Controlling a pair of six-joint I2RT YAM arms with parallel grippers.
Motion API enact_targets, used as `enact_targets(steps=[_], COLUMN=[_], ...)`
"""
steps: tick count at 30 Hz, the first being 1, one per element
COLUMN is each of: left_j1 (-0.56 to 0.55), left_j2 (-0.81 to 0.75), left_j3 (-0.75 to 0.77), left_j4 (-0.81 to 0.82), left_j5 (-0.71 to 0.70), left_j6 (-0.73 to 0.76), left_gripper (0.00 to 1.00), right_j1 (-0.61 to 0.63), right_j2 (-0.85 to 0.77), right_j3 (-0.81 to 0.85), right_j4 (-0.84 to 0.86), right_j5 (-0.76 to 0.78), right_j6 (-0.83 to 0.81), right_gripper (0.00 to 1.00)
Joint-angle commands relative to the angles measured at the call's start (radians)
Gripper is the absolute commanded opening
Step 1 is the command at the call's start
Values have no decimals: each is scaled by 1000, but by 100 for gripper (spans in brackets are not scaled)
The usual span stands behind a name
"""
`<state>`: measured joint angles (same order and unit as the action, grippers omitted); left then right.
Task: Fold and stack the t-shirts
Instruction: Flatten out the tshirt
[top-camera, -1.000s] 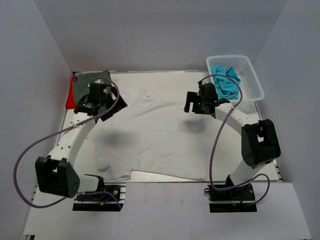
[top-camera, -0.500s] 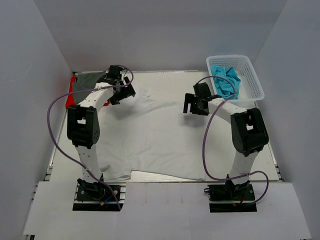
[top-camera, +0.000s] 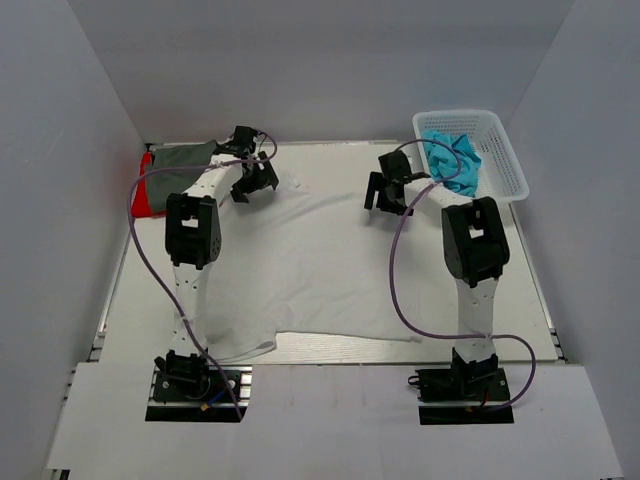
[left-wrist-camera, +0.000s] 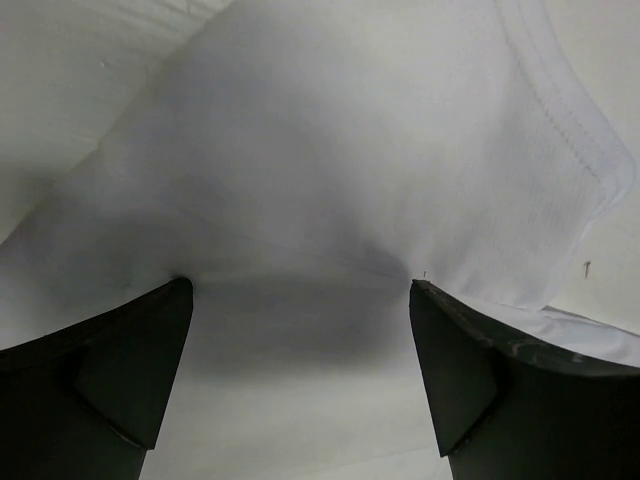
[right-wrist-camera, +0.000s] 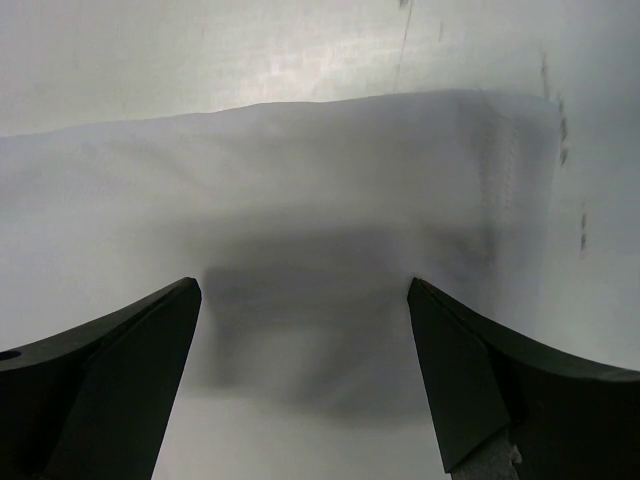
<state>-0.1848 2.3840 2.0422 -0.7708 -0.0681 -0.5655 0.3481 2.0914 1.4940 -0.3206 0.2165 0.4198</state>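
A white shirt (top-camera: 310, 265) lies spread flat over the middle of the tabletop (top-camera: 530, 300), its hem toward the right and its near-left corner a little rumpled. The left gripper (top-camera: 252, 183) hangs over the shirt's far-left part, by the sleeve, and the right gripper (top-camera: 385, 192) over its far-right part. In each wrist view the jaws stand wide apart with nothing between them, the dark fingers (left-wrist-camera: 110, 380) framing white cloth and a soft shadow just beneath; whether the tips touch the cloth cannot be told. A stitched sleeve edge shows right of the left gripper's fingers. Beyond the shirt's far-left corner a grey shirt (top-camera: 180, 160) lies on a red shirt (top-camera: 147, 200). Beyond the white shirt's far-right corner stands a basket (top-camera: 512, 160) holding bunched turquoise shirts (top-camera: 450, 165).
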Motion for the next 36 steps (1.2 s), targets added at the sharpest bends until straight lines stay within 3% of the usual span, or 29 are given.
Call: enact_targets(steps=[1,9,12,14,17,20,21,24,28,32,36], left_j1=[7,7,7,7,7,-18,-18,-28,-38,-56,-74], left_j2=[38,49,-40,-148,-287,-510,-569,-797,-972,-1129,-1305], left_j3=[91,279,261,208,11,-297,-470,-781,-973,-1160,-1319], left_j4=[-33,34,67,67,45,45,45,94,-40,-94,-224], left_j5=[10,59,68,68,68,56,82,97,85,256,306], left_j6=[6,79,111,121,112,53,8,-68,-219,-220,-243], left_gripper=[100,100,100,100,100,100,100,100,100,100,100], right_j1=[-15,-31,-21,-17,-6,28,37,49,51,42,40], right_j2=[103,200,131,20,-169,-333,-356,-448,-507,-571,-567], right_j3=[127,444,442,334,71,-188,-224,-323,-402,-498,-520], right_j4=[-63,-139,-104,-25,101,259,287,282,270,307,387], right_j5=[83,81,52,-20,-106,-117,-111,-75,-78,-103,-187], right_j6=[2,-87,-136,-130,-90,-58,-38,-20,-4,10,23], right_gripper=[90,90,90,90,90,90,90,90,90,90,90])
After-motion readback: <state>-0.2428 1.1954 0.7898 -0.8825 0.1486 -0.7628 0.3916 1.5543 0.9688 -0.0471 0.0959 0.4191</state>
